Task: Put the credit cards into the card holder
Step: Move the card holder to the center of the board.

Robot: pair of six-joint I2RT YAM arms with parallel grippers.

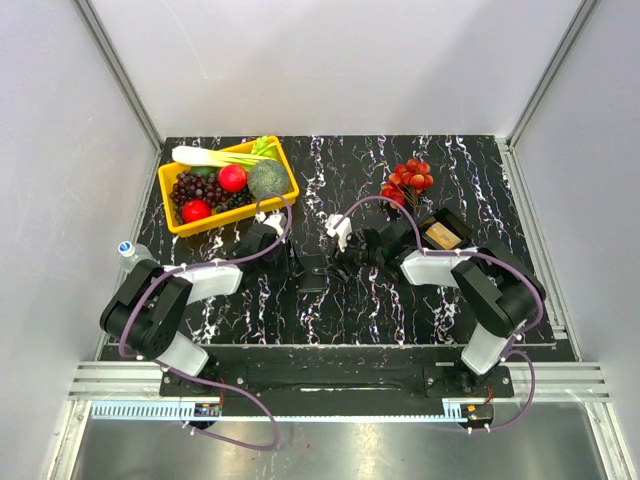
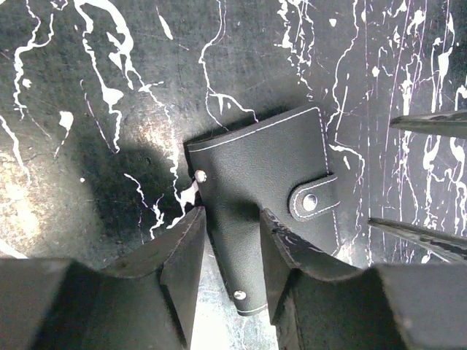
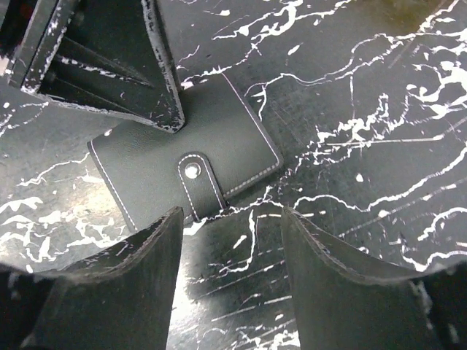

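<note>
The card holder is a closed black wallet with a snap strap, lying flat mid-table. My left gripper stands open astride the wallet's near corner. A strip of bare table shows between its left finger and the leather. My right gripper is open and empty, just short of the strap edge. Its fingertips show in the left wrist view. The credit cards show as a tan patch in a black tray at the right.
The black tray sits behind my right forearm. A yellow basket of vegetables stands at the back left. A bunch of red berries lies at the back right, and a small bottle stands off the mat's left edge.
</note>
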